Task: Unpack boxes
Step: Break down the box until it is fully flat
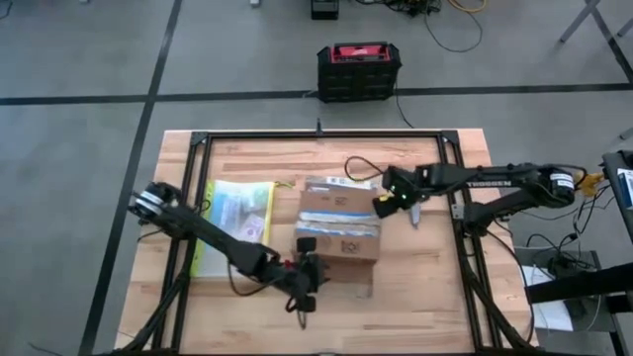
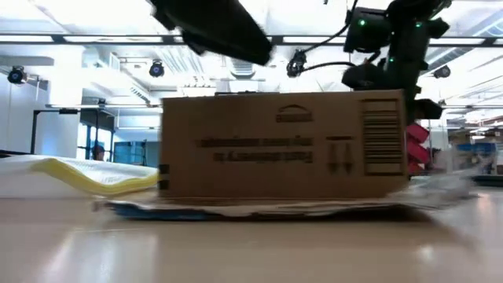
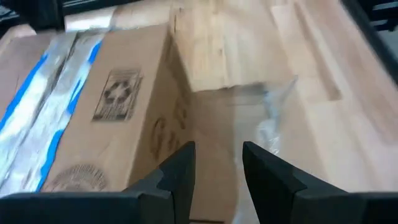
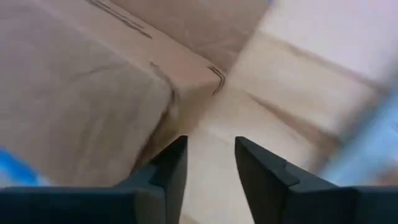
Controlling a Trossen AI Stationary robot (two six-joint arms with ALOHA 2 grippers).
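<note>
Even overhead lighting from ceiling strip lights (image 2: 118, 38), which glare white in the low view. Soft shadows lie beside the cardboard box (image 1: 339, 223) on the tabletop (image 1: 425, 287). Both wrist views are blurred, the right wrist view heavily.

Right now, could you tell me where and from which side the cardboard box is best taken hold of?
Probably by its two short ends, pinched between both arms. The cardboard box lies flat and taped shut, looking too wide for one tool. The right tool hovers open beside its right end; the left tool, open too, sits at the near edge and would need to shift to the left end.
</note>
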